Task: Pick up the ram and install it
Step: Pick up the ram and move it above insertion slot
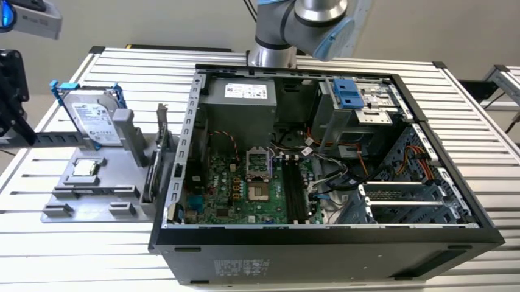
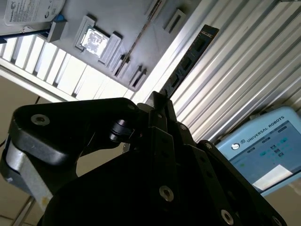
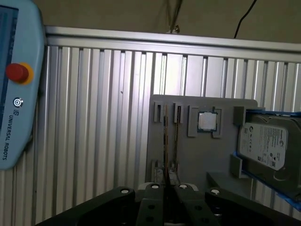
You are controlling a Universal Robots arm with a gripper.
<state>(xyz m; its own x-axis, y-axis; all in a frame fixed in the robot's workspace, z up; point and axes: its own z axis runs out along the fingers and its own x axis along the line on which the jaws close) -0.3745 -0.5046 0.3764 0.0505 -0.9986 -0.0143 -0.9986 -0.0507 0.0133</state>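
Ribbed aluminium tabletop [image 3: 94,141] lies beyond the fingertips. Second wrist view: black two-finger gripper [image 2: 159,100], fingers closed on the long, narrow dark ram [image 2: 190,59], which projects past their tips. Beyond the fingers sits a grey holder tray [image 3: 188,160] carrying a square silver processor chip [image 3: 206,121] and a silver, blue-framed hard drive [image 3: 263,141]. A pale blue teach pendant [image 3: 19,94] lies to one side.

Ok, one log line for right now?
gripper: shut on ram | position: above grey holder, clear of it | holder: thin stick in one slot | PC case: open, ram not yet installed
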